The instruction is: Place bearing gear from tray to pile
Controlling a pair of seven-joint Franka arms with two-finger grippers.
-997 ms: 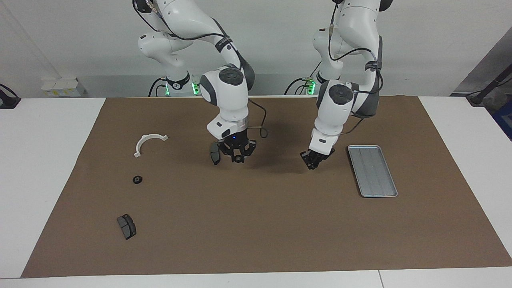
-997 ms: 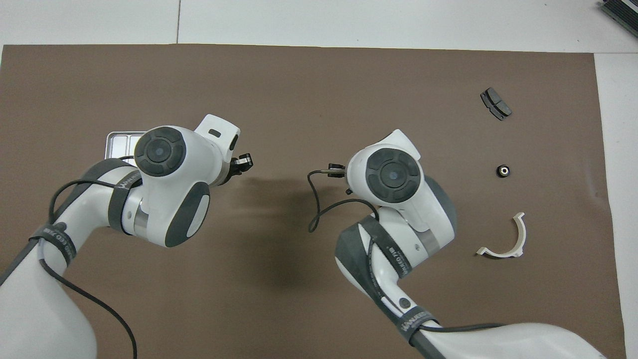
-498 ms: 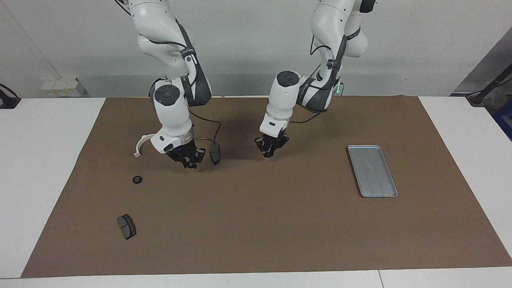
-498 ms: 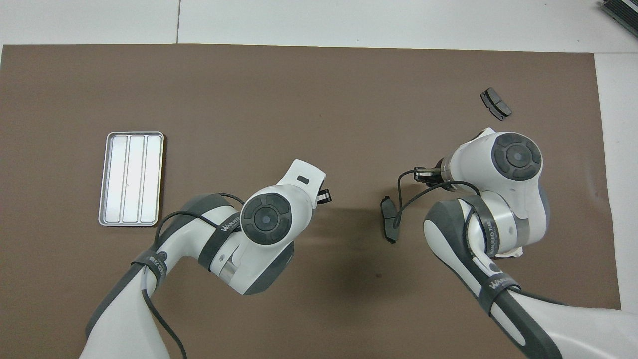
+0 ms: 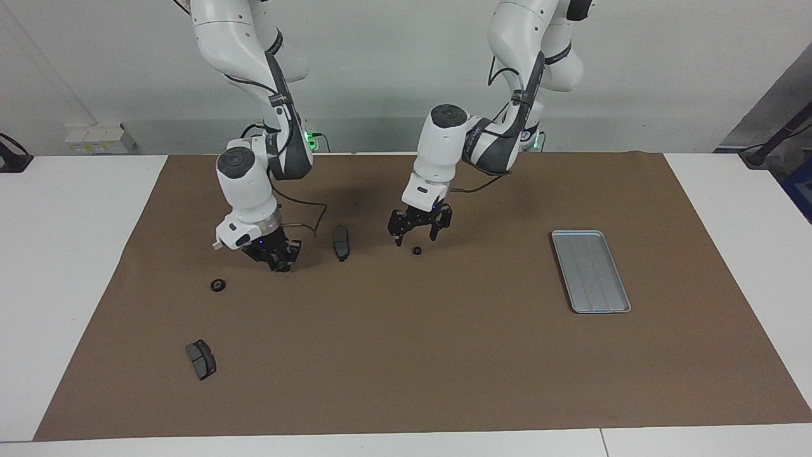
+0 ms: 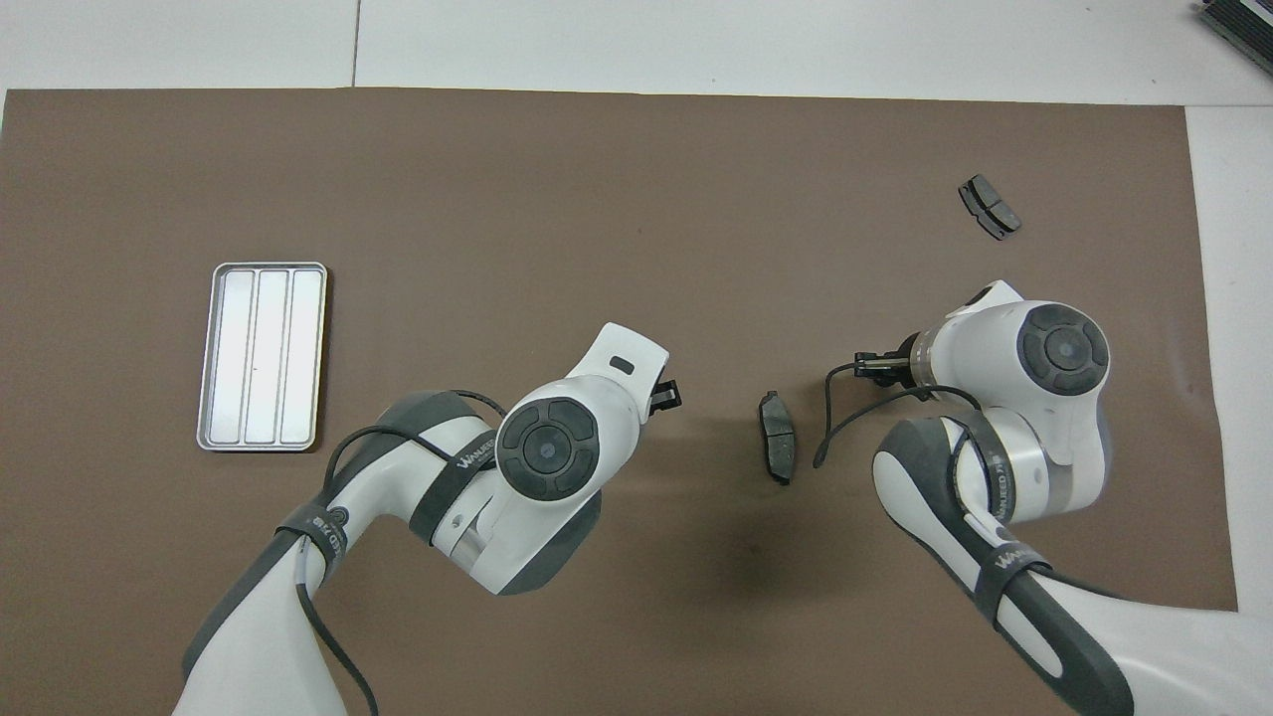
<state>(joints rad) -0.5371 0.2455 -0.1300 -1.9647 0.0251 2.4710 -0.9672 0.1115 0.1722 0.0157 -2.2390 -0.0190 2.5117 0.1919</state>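
The silver tray [image 5: 590,270] lies bare toward the left arm's end of the mat and also shows in the overhead view [image 6: 261,356]. My left gripper [image 5: 415,238] is open, low over the mat's middle. A small black bearing gear [image 5: 417,251] lies on the mat right under it, free of the fingers. In the overhead view the left hand [image 6: 664,395] hides this gear. A dark brake pad [image 5: 340,242] lies beside it toward the right arm's end. My right gripper [image 5: 275,261] hangs low over the mat next to that pad. The right arm hides most of the white bracket.
A second small black gear [image 5: 218,285] and another brake pad [image 5: 200,359] lie toward the right arm's end, farther from the robots. That pad shows in the overhead view [image 6: 989,207]. The brown mat [image 5: 444,355] covers the table's middle.
My left gripper has opened and the small gear now lies on the mat under it. My right gripper has moved farther toward the right arm's end, away from the brake pad.
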